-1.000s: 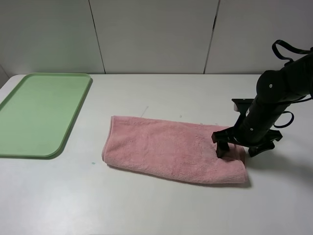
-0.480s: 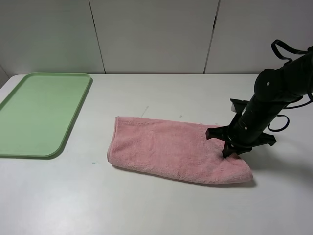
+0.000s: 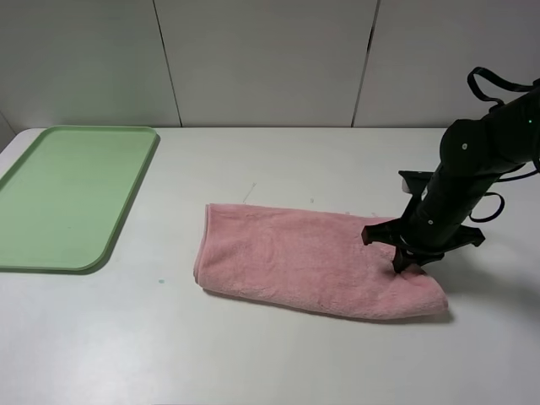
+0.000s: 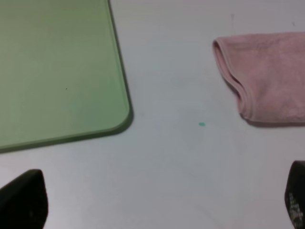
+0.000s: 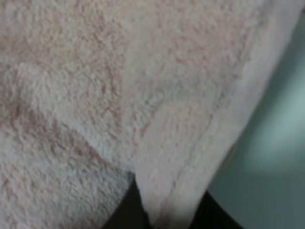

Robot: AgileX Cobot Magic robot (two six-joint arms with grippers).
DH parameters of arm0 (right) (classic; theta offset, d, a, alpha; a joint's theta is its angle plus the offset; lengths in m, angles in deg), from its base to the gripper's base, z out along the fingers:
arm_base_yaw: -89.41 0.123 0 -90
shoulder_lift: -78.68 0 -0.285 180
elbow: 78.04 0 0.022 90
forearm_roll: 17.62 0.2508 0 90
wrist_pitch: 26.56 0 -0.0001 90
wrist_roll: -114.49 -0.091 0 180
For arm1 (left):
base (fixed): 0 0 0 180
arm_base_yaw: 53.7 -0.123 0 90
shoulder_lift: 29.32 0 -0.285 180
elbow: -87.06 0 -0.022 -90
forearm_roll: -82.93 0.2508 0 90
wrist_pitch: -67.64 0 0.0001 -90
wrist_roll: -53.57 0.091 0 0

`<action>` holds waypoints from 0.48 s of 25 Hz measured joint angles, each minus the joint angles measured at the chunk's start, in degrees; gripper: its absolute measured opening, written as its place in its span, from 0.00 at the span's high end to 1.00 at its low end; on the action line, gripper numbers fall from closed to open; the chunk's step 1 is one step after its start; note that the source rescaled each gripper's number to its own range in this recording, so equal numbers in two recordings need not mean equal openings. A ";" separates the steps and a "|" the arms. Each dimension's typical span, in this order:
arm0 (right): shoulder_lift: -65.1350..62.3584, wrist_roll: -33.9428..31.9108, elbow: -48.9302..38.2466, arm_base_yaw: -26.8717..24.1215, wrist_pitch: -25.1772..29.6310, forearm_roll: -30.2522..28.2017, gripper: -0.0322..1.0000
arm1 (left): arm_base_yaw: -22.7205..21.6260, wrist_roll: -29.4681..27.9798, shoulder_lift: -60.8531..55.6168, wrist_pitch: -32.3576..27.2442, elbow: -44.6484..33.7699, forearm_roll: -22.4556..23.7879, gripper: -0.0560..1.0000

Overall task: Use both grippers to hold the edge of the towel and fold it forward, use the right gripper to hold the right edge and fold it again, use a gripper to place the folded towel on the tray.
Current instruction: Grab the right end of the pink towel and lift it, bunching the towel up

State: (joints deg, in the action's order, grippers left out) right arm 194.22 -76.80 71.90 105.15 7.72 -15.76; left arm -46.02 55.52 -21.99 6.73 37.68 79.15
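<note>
The pink towel [image 3: 304,257] lies folded in a long strip on the white table, right of centre. My right gripper [image 3: 407,263] points down at its right end and is shut on the edge of the towel there. In the right wrist view the terry cloth [image 5: 95,95] fills the frame, and a hemmed fold is pinched between the dark fingers [image 5: 121,212]. The light-green tray [image 3: 76,190] sits at the far left with nothing on it. My left gripper [image 4: 159,198] is open over bare table, short of the tray [image 4: 57,62] and the towel's left end [image 4: 271,71]. The left arm is out of the exterior view.
A small green speck [image 4: 201,124] marks the table between tray and towel. White wall panels [image 3: 270,59] stand behind the table's far edge. The right arm's cables [image 3: 494,84] loop at the upper right.
My right gripper went from open to shut on the towel's right end. The whole towel has slid a little to the right with it. The tray has not moved.
</note>
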 joint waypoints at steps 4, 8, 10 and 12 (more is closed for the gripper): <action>-2.78 -1.55 -0.51 0.00 3.30 -5.84 0.92 | 0.00 0.00 0.00 0.00 0.00 0.00 0.00; -7.05 -2.73 -0.14 0.00 6.35 -8.77 0.92 | 0.00 0.00 0.00 0.00 0.00 0.00 0.00; -8.79 -2.82 0.80 0.00 8.86 -9.52 0.92 | 0.00 0.00 0.00 0.00 0.00 0.00 0.00; -10.49 -2.98 2.30 0.00 11.18 -10.23 0.92 | 0.00 0.00 0.00 0.00 0.00 0.00 0.00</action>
State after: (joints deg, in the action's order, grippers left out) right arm 183.73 -79.78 74.20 105.15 18.90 -25.99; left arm -46.02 55.52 -21.99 6.73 37.68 79.15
